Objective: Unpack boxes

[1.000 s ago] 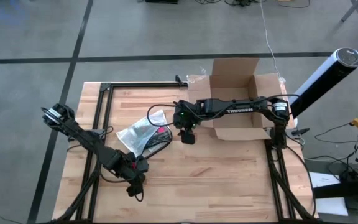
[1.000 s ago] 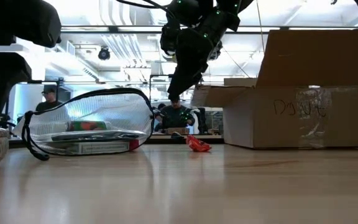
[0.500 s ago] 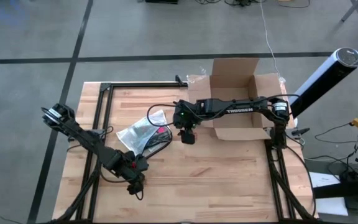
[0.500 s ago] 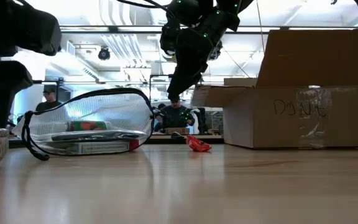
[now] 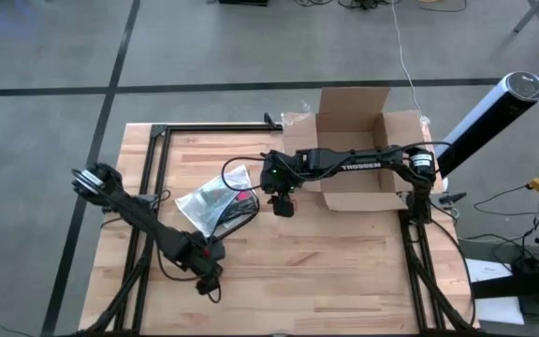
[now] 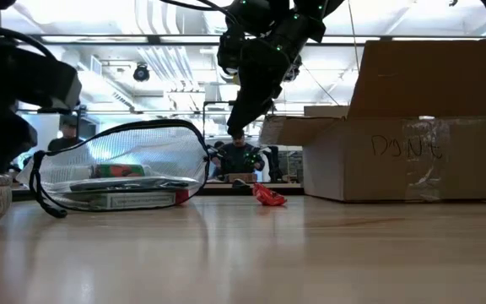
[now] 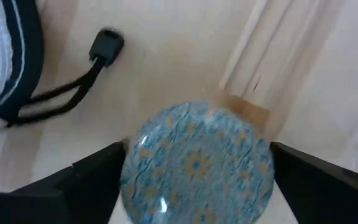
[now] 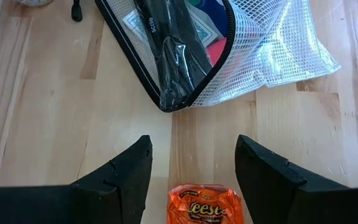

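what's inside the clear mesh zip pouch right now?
Through the clear mesh zip pouch: a long black wrapped item, a white printed card and something red and blue. From the low view, flat boxes lie stacked at its bottom. Anything beneath them is covered.

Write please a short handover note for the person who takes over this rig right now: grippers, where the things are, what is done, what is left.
Left gripper: open, hanging over a small blue patterned bowl at the table's front left.
Right gripper: open, empty, above an orange Reese's pack on the wood.
Cardboard box: flaps open, at the table's far right.
Mesh zip pouch: lying mid-table, left of the right gripper.
Done: pouch, candy and bowl are on the table, outside the box.
Left: check inside the box; its contents cannot be seen.
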